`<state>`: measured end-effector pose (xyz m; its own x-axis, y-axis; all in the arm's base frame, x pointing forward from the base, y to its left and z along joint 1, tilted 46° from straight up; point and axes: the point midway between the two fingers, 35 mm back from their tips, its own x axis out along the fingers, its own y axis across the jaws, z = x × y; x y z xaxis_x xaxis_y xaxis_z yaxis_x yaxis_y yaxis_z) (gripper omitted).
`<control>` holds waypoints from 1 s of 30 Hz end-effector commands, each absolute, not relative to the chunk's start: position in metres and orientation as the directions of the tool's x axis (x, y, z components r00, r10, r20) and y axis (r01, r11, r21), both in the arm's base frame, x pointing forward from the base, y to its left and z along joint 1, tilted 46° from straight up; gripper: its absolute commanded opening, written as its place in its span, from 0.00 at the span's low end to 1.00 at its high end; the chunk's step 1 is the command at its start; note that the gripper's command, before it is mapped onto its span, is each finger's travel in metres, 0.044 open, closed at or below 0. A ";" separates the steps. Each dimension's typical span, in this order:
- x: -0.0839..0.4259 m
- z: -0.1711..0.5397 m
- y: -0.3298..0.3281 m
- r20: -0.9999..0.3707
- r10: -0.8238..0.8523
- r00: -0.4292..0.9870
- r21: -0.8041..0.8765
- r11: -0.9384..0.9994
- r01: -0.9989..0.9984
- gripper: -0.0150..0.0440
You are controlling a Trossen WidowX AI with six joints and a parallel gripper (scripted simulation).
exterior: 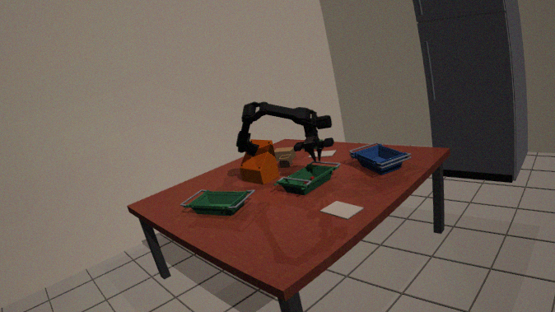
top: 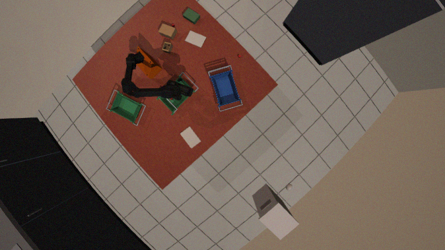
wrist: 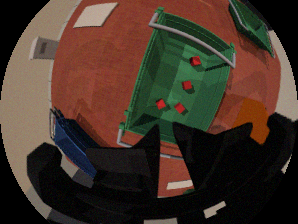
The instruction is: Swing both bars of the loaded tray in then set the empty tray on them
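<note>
At the left in the top view, the empty green tray (top: pixel 127 107) (exterior: pixel 216 200) (wrist: pixel 252 22) stands on the table (top: pixel 165 156) (exterior: pixel 263 232) (wrist: pixel 95 75), well apart from the tool, and it is not yet lifted. Next to the right comes the loaded green tray (top: pixel 164 102) (exterior: pixel 304 188) (wrist: pixel 170 60), with its long axis from lower left to upper right. The red blocks (exterior: pixel 311 178) (wrist: pixel 187 85) are seen lying on its floor. Its lower-left bar (top: pixel 170 104) (exterior: pixel 295 179) (wrist: pixel 195 41) seems already swung in across the top. The upper-right bar (top: pixel 190 80) (exterior: pixel 331 163) (wrist: pixel 131 145) is still seen outside the end. The tool (top: pixel 181 90) (exterior: pixel 317 160) (wrist: pixel 165 125) is placed above, near this outer bar, with its fingers a little apart and nothing pinched between them. On this relation the coming move is judged to turn: the bar must be reached from its outer side and pushed along the long axis, toward the lower left. If the tips are lowered on the inner side, the bar could be pushed outward. At the far right the blue tray (top: pixel 224 85) (exterior: pixel 380 155) (wrist: pixel 75 145) is probably not needed.
</note>
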<state>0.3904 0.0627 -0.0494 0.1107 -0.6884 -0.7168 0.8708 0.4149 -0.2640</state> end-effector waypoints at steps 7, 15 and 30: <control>0.364 -0.118 0.119 -0.699 -0.710 0.082 -0.715 0.696 -0.065 0.39; 0.364 -0.118 0.119 -0.699 -0.710 0.082 -0.715 0.696 -0.065 0.39; 0.369 -0.154 0.082 -0.698 -0.711 0.083 -0.716 0.695 -0.065 0.39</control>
<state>0.3716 0.0982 -0.1402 0.0977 -0.7021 -0.7053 -0.0549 0.7039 -0.7082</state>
